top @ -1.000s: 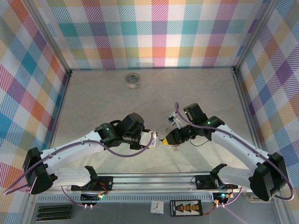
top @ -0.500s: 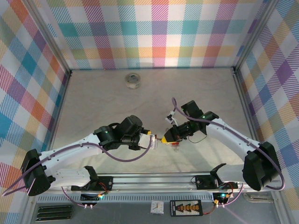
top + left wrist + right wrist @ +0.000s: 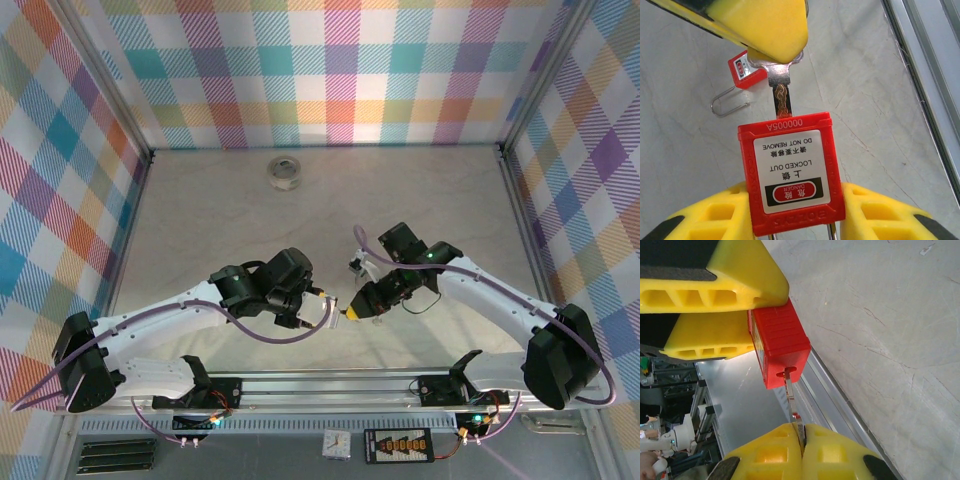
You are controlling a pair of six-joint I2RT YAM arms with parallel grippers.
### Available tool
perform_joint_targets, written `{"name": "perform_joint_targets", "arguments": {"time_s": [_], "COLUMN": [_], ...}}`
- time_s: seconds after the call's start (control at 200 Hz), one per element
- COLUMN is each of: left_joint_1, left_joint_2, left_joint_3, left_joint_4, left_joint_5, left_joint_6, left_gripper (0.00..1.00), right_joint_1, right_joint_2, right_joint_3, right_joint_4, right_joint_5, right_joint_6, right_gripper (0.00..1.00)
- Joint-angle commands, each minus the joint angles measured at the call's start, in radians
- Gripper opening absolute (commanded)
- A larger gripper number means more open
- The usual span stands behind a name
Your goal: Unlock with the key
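A red padlock (image 3: 792,172) with a white "LOCKED OUT" label is held off the table, my left gripper (image 3: 792,202) shut on its lower body with yellow fingers on either side. From the right wrist view the padlock (image 3: 780,342) shows its keyhole end. The metal key (image 3: 791,395) has its tip in that keyhole, most of the blade still bare. My right gripper (image 3: 802,434) is shut on the key's head. In the left wrist view the key (image 3: 781,95) runs from the right gripper's yellow finger (image 3: 765,25) down to the lock. From above, the left gripper (image 3: 325,310) and right gripper (image 3: 353,312) meet near the table's front middle.
A second small red padlock (image 3: 746,70) with an open wire shackle lies on the table just beyond the key. A roll of tape (image 3: 284,172) sits at the back. The metal rail (image 3: 925,50) of the near table edge runs close by.
Both grippers have drifted a little toward the near edge, still joined at key and padlock. The right arm's wrist has swung left; the left wrist has shifted slightly right.
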Motion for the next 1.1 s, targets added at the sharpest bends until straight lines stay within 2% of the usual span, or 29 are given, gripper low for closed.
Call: {"name": "perform_joint_targets", "arguments": {"time_s": [0.0,0.135,0.355,0.455,0.52,0.7,0.88,1.095], "left_joint_1": [-0.048,-0.051,-0.082,-0.086,-0.086,-0.086,-0.086,-0.086], "left_joint_2": [-0.028,-0.037,-0.086,-0.097,-0.091,-0.059,-0.034,-0.012], "left_joint_3": [0.065,0.047,-0.061,-0.078,-0.061,-0.016,0.027,0.043], "left_joint_4": [0.176,0.209,0.418,0.457,0.432,0.344,0.250,0.246], "left_joint_5": [0.222,0.203,0.089,0.089,0.110,0.194,0.247,0.291], "left_joint_6": [-0.011,-0.031,-0.045,-0.058,-0.068,-0.078,-0.064,-0.056], "left_gripper": [0.00,0.00,0.00,0.00,0.00,0.00,0.00,0.00], "right_joint_1": [0.010,0.008,0.007,0.006,0.008,0.035,0.042,0.042], "right_joint_2": [-0.009,-0.005,0.030,0.046,0.045,0.031,0.011,-0.061], "right_joint_3": [0.023,0.011,-0.002,-0.015,-0.013,0.008,-0.011,-0.034], "right_joint_4": [0.196,0.273,0.380,0.413,0.397,0.219,0.185,0.253], "right_joint_5": [-0.001,-0.078,-0.137,-0.167,-0.157,0.014,0.089,0.042], "right_joint_6": [-0.033,0.066,0.304,0.348,0.320,0.091,-0.039,-0.119], "right_gripper": [0.00,0.00,0.00,0.00,0.00,0.00,0.00,0.00]}}
